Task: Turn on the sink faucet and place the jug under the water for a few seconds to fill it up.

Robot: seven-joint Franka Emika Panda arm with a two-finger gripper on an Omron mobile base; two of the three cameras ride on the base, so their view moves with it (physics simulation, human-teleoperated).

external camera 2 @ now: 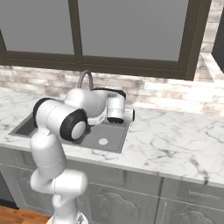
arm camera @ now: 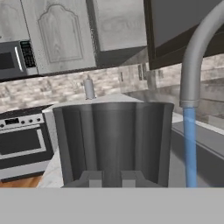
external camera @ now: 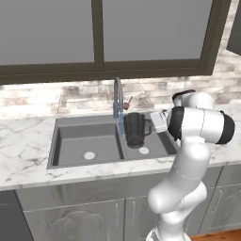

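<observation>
Gripper (arm camera: 112,177) clamped on jug's (external camera: 135,128) handle, held upright above sink (external camera: 70,141); just right of water (external camera: 121,126) from faucet (external camera: 117,96); not yet filling.

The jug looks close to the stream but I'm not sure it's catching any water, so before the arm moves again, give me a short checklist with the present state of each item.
1. Water running from the faucet: ok, a blue stream falls from the spout.
2. Jug held by the gripper: ok, the jaws are shut on it, at the handle side.
3. Jug upright: ok, its open top faces up.
4. Jug mouth under the stream: not ok, the water passes beside the jug's wall in the left base and hand views.
5. Jug over the sink: ok.
6. Water inside the jug: cannot tell.
</observation>
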